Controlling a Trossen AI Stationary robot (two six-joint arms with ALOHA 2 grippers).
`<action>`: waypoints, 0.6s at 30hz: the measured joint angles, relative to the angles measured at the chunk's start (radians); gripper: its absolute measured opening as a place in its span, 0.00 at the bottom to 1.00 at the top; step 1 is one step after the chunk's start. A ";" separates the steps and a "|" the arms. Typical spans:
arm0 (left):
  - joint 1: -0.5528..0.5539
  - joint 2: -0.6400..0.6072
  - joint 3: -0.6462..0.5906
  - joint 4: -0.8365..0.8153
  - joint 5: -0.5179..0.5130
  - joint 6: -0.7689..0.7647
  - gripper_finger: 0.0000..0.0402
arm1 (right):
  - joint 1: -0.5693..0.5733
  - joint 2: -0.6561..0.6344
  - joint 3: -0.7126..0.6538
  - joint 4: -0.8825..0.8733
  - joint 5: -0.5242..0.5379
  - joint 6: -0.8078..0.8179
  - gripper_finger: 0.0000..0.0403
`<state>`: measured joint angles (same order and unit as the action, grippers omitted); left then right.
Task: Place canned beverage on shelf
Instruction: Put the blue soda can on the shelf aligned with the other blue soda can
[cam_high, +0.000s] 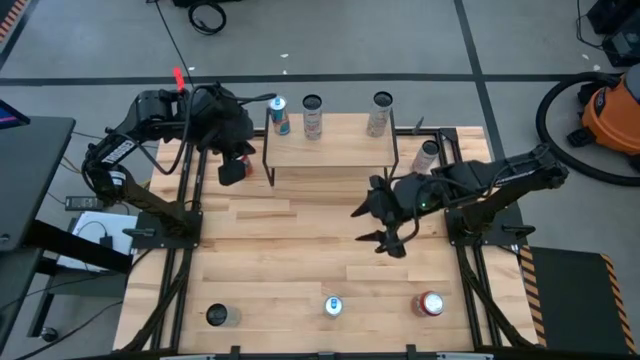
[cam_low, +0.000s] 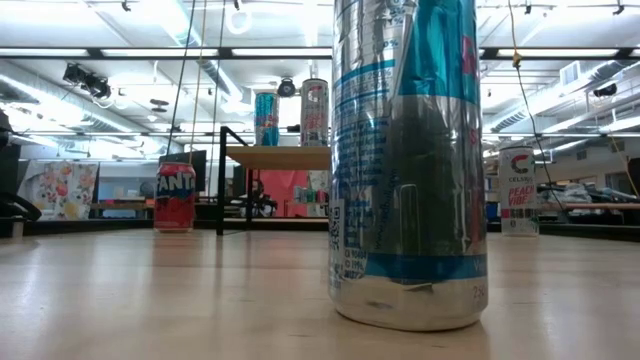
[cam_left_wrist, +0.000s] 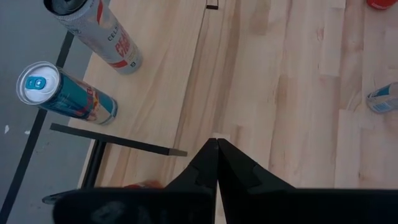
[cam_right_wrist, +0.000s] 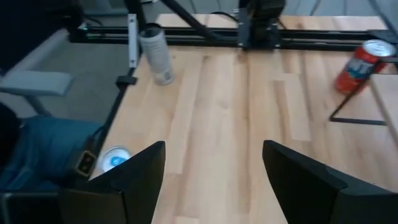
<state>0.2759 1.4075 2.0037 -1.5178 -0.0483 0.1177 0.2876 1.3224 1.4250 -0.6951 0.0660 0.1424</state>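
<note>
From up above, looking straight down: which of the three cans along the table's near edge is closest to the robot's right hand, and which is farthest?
In the high view, from the right hand:
1. The red-topped can, at the right end of that row, closest.
2. The blue-topped can, in the middle of the row, a little farther.
3. The dark-topped can, at the left end, clearly farthest.

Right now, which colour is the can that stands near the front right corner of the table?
Red, with a silver top; the high view shows it best.
</note>
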 joint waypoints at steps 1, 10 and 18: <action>-0.001 0.000 0.000 0.000 0.000 0.000 0.02 | 0.002 0.000 0.000 0.002 -0.011 0.012 0.69; -0.001 0.000 0.000 0.000 0.000 -0.003 0.02 | 0.006 0.001 0.000 0.080 -0.078 0.012 0.69; 0.000 0.000 0.000 0.002 0.000 -0.020 0.02 | 0.006 0.001 0.000 0.099 -0.186 -0.099 0.74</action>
<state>0.2754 1.4071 2.0037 -1.5153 -0.0483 0.0979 0.2935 1.3231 1.4246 -0.5956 -0.1199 0.0437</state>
